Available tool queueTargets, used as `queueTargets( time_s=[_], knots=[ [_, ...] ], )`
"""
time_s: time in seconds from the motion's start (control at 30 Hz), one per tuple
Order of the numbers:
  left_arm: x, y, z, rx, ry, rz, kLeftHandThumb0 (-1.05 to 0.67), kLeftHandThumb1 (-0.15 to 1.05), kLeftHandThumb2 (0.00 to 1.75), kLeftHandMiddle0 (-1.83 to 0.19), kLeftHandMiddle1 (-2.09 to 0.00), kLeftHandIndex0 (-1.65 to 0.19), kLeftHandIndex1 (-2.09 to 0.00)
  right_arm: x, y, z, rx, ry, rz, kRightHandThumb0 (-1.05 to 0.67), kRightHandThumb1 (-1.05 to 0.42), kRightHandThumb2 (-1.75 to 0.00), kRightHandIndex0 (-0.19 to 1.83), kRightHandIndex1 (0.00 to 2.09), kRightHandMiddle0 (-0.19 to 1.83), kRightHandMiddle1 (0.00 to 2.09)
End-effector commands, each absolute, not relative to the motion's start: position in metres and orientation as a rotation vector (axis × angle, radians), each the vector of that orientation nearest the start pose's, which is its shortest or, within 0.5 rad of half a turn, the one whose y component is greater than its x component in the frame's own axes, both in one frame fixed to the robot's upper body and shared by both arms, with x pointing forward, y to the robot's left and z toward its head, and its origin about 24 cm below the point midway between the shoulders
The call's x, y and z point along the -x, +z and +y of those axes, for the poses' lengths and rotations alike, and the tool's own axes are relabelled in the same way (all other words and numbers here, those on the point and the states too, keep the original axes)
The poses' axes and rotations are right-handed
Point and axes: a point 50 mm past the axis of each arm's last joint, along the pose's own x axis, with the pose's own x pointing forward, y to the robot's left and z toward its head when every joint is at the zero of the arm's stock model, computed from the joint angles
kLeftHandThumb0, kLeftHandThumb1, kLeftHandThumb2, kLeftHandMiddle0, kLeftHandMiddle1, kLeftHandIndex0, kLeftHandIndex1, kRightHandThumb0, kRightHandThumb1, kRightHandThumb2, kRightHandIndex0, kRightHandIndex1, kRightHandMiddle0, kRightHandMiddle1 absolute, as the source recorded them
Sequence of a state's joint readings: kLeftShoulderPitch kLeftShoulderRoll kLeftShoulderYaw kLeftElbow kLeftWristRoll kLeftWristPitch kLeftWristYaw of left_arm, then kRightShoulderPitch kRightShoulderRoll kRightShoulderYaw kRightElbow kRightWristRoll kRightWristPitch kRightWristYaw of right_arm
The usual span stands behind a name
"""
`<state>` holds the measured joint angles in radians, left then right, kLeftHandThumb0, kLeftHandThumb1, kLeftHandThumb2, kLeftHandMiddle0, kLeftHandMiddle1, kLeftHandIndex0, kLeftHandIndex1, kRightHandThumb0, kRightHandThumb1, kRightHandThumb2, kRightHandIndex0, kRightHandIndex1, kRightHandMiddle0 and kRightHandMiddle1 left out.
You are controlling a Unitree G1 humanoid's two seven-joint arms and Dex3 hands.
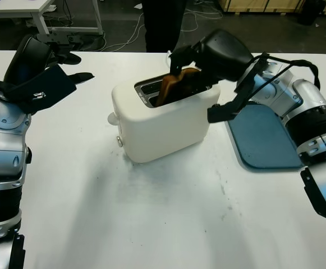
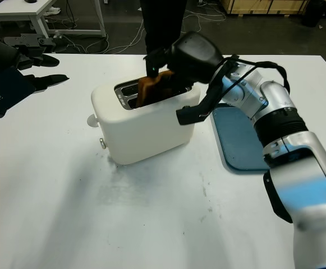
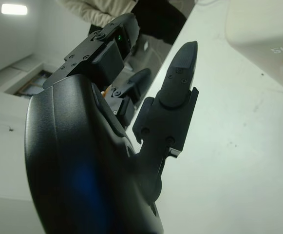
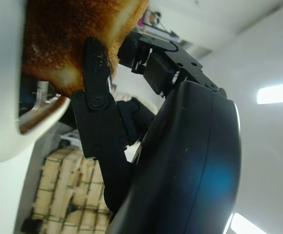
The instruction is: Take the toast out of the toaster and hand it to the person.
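Head views: right hand (image 1: 180, 72) is closed on the toast (image 1: 171, 85), which leans half out of the toaster (image 1: 163, 120) slot; lift it straight up so it clears the slot edge. Person (image 1: 163, 25) stands past the surface's (image 1: 151, 218) far edge; open room there.
Left wrist: left hand (image 3: 131, 97) open, holding nothing, off by the surface's left side.
Right wrist: fingers (image 4: 95, 83) press on the toast's crust; keep the grip light, it may crumble.

browned toast (image 1: 174, 85), tilted, in white toaster (image 1: 163, 120)

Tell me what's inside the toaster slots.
One toast slice leans out of the toaster's nearer slot, pinched by the right hand. The far slot's depth is hidden.
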<state>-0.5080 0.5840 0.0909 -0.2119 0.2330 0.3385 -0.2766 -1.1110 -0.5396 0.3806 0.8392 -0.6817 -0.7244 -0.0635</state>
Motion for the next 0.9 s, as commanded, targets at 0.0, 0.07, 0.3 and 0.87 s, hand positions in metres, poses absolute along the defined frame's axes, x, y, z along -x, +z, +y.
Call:
queueTargets(
  time_s=[0.0,0.07,0.3,0.87],
  knots=[
    [-0.303,0.235,0.22,-0.795,-0.014,-0.316,-0.27,0.86,0.0,-0.51,-0.59,-0.71,0.0,-0.383,0.254,-0.129,1.298,0.37,-0.876,-0.43,-0.92,-0.43,1.06,1.75,0.77,1.75],
    [-0.304,0.235,0.22,-0.791,-0.016,-0.314,-0.28,0.86,0.0,-0.51,-0.59,-0.71,0.0,-0.385,0.258,-0.134,1.271,0.351,-0.851,-0.43,-0.92,-0.42,1.04,1.75,0.75,1.75],
    [-0.304,0.235,0.219,-0.799,-0.015,-0.306,-0.28,0.86,0.0,-0.5,-0.58,-0.7,0.0,-0.394,0.281,-0.154,1.033,0.308,-0.742,-0.43,-0.92,-0.39,0.96,1.75,0.67,1.75],
    [-0.304,0.236,0.219,-0.801,-0.023,-0.305,-0.3,0.86,0.0,-0.5,-0.58,-0.7,0.0,-0.41,0.287,-0.216,0.634,-0.025,-0.491,-0.27,-0.92,-0.33,0.94,1.75,0.68,1.75]
  ],
)
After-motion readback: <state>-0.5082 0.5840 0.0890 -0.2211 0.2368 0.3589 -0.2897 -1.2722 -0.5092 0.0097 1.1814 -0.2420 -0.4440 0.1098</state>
